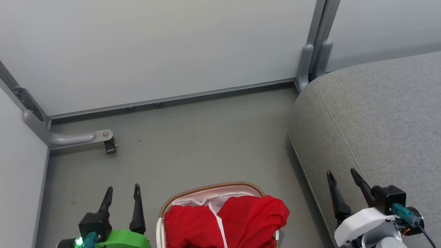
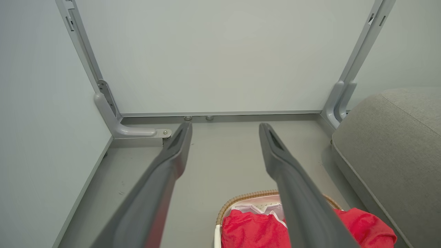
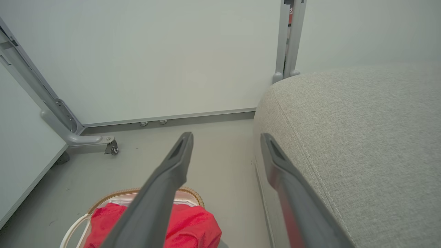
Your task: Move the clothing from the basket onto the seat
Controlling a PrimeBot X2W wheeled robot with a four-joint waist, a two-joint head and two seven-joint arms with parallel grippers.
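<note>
**Head view.** The left gripper (image 1: 123, 186) and right gripper (image 1: 341, 171) both stand with tips wide apart and nothing between them. The clothing (image 1: 224, 220), two soft bright red fabric garments with white trim, lies heaped in the small oval white plastic basket with a brown woven rim (image 1: 210, 186). It sits between the two pairs of fingers, level with their roots rather than their tips. The large grey fabric-upholstered seat (image 1: 379, 120) lies behind and outside the right fingers.

**Left wrist view.** The fingers (image 2: 165, 172) are spread and empty. The clothing sits near their roots, partly under the finger on the seat side. The seat is well beyond that finger's outer side.

**Right wrist view.** The fingers are wide and empty. The clothing is under the root of the finger nearer the basket. The other finger overlaps the seat edge; cannot tell if it touches.

**Judgement.** The fabric looks light, limp and not fragile. It will likely sag and trail when lifted, and may drag on the rim. Best hold is a pinch on a raised fold near the middle of one garment. The garment draped over the rim on the seat side looks easiest. Keep the tips shallow so the white liner (image 1: 193, 201) is not caught as well
</note>
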